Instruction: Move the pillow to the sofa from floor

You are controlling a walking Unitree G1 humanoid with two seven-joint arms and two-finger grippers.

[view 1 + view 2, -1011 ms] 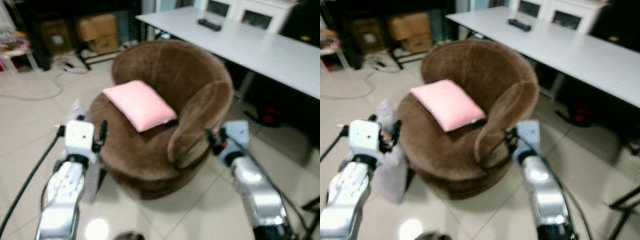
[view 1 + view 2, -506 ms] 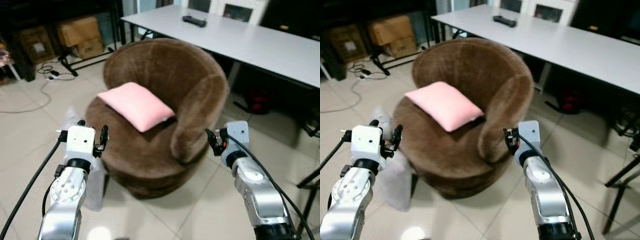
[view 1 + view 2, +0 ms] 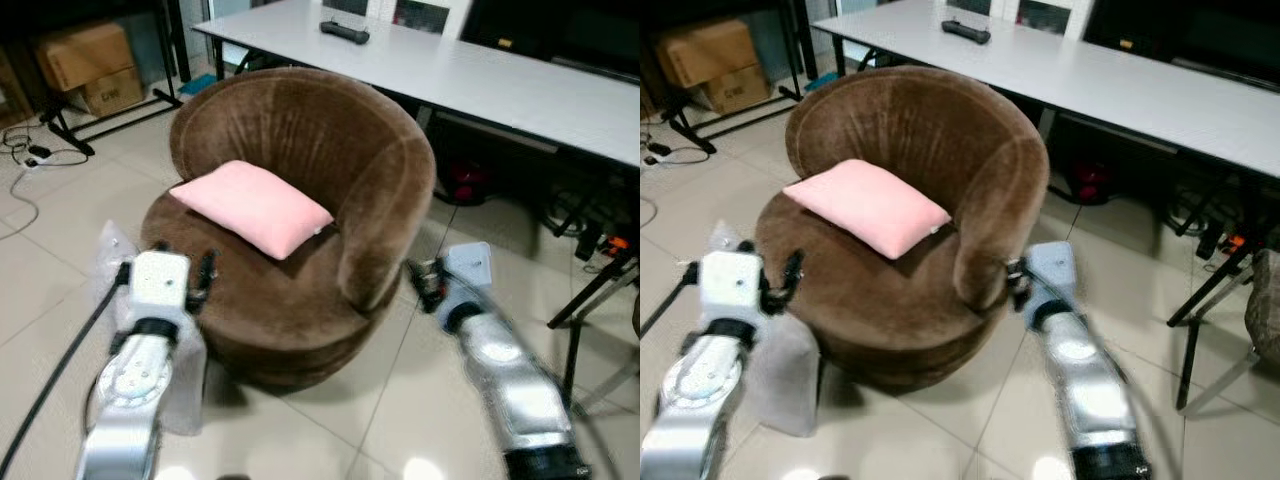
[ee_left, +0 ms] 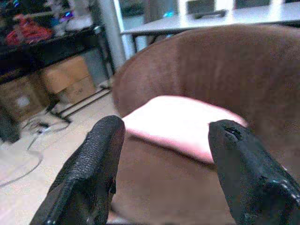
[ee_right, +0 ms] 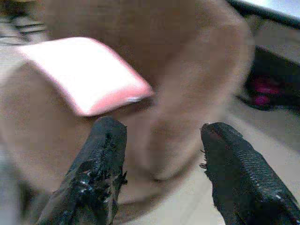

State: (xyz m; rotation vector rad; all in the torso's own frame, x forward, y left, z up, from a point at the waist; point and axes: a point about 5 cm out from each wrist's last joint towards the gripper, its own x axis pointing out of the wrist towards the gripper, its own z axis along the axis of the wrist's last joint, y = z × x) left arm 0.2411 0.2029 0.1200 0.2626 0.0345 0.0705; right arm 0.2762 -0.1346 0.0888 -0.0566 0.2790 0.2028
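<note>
Both tools (image 4: 161, 140) gape short of sofa's pillow (image 3: 252, 207).

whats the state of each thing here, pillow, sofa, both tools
pink pillow: lying flat on the sofa seat, free of both tools
brown sofa: upright, pillow on its seat
left tool: open, empty, before the sofa
right tool: open, empty, beside the sofa's arm

Silver arms, black-fingered grippers, black cables
</note>
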